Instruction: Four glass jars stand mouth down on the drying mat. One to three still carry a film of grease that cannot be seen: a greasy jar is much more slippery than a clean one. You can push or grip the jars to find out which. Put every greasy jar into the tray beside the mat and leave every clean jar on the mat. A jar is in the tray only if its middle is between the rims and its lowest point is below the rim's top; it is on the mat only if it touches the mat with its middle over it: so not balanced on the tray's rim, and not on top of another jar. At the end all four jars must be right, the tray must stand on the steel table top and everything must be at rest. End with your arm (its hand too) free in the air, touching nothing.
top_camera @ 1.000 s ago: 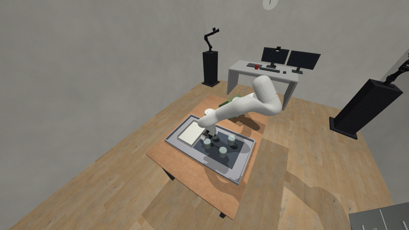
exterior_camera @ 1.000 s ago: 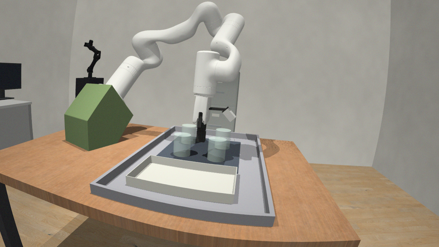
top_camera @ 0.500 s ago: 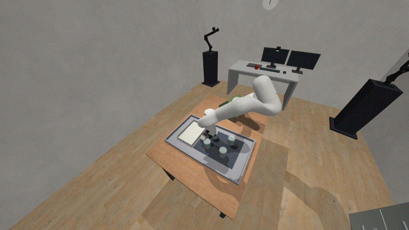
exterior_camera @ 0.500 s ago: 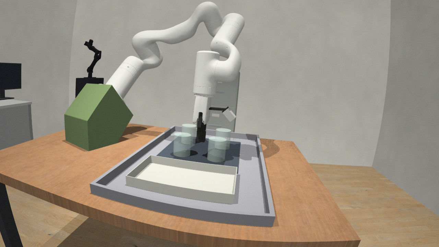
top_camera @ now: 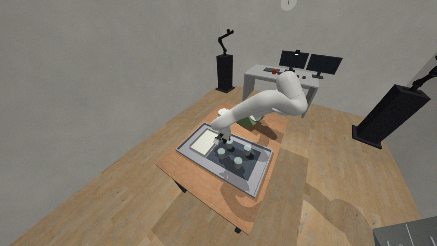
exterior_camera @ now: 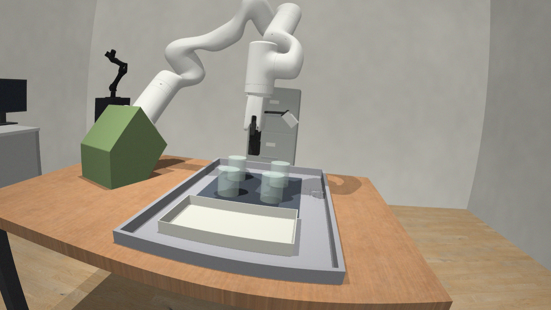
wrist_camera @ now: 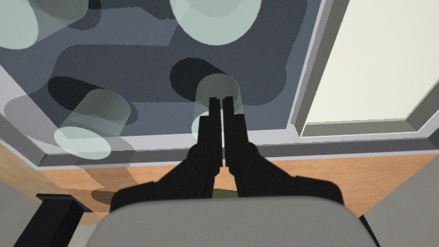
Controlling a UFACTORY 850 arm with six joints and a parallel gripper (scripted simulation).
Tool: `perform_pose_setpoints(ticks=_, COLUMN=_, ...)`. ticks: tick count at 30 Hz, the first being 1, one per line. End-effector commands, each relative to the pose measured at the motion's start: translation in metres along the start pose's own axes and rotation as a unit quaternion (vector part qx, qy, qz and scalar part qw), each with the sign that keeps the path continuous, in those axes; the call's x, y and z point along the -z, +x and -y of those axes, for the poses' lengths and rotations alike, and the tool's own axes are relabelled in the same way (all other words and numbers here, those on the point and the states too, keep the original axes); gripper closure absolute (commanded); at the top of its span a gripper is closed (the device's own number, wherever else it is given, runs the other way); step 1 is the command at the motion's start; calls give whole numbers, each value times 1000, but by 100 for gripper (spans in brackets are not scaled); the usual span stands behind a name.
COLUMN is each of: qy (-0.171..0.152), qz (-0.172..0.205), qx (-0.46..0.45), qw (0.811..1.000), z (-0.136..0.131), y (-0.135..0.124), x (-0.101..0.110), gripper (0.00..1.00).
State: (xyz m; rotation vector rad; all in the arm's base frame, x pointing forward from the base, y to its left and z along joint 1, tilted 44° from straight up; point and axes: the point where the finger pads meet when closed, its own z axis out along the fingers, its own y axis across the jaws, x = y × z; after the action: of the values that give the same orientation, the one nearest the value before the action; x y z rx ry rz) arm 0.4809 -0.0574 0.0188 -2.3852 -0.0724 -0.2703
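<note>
Black two-fingered gripper: closed, nothing held, above dark blue rectangular mat | four pale-green glass jars: upright upon mat

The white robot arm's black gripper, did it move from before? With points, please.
Yes, up: the black two-fingered gripper (top_camera: 225, 142) (exterior_camera: 253, 155) (wrist_camera: 221, 112) now hangs higher above the dark blue mat (top_camera: 234, 173) (exterior_camera: 286, 197) (wrist_camera: 151, 116).
</note>
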Motion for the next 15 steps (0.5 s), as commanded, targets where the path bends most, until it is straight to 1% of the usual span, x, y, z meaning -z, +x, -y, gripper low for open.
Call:
perform_pose_setpoints(ticks=1, qy=1, qz=1, qx=0, qw=1000, z=17, y=1, x=8, gripper=100)
perform_pose_setpoints(ticks=2, qy=1, qz=1, qx=0, qw=1000, z=25, y=1, x=8, gripper=100)
perform_pose_setpoints(ticks=4, qy=1, qz=1, qx=0, qw=1000, z=25, y=1, x=8, gripper=100)
perform_pose_setpoints(ticks=15, qy=1, qz=1, qx=0, qw=1000, z=112, y=4, x=8, gripper=100)
